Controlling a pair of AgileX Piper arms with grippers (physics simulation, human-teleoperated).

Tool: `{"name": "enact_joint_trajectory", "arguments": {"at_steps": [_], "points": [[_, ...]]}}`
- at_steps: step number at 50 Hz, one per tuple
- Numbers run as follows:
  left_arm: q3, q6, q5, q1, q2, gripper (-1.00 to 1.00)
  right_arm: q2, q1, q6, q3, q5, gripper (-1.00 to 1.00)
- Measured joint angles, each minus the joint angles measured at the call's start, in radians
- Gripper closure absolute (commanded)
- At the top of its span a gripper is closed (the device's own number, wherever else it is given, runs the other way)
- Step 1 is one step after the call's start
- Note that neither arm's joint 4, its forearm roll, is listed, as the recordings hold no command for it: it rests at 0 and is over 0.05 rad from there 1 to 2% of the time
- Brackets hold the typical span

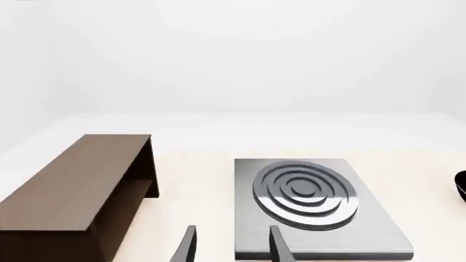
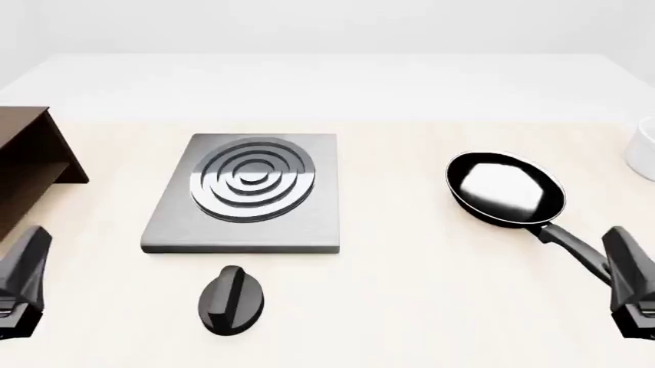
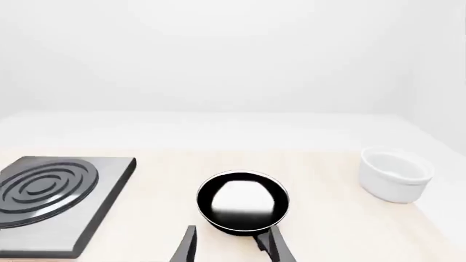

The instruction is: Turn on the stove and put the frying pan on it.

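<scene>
so both hands, left hand (image 1: 231, 245) and right hand (image 3: 231, 245), gape wide, holding nothing.

A brown wooden shelf (image 2: 29, 157) stands at the far left edge of the pale tabletop (image 2: 409, 291). A white cup (image 3: 394, 174) sits upright at the far right edge.

We see the stove (image 2: 245, 195) mid-table, knob (image 2: 232, 300) just before it, pan (image 2: 505, 188) well right, shelf (image 2: 31, 157) far left, cup (image 2: 645, 147) at right edge.
</scene>
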Motion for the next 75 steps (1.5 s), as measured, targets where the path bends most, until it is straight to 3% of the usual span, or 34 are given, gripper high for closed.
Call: {"name": "enact_joint_trajectory", "arguments": {"at_steps": [16,22,39,55,64,75], "points": [[-0.022,0.005,0.024,0.009,0.014,-1.00,-0.002,-0.006,-0.012,-0.002,0.000,-1.00],[-0.101,0.001,0.129,-0.010,0.039,-1.00,-0.002,-0.010,-0.014,-0.002,-0.001,-1.00],[-0.359,0.023,0.415,-0.127,0.275,-1.00,-0.003,-0.023,0.002,-0.004,-0.014,-1.00],[-0.545,-0.056,0.661,-0.308,0.441,-1.00,-0.004,-0.036,0.018,-0.006,-0.028,-1.00],[-0.576,-0.113,0.745,-0.393,0.477,-1.00,-0.004,-0.038,0.018,-0.006,-0.029,-1.00],[-0.531,-0.170,0.769,-0.473,0.499,-1.00,-0.004,-0.040,0.007,-0.005,-0.026,-1.00]]}}
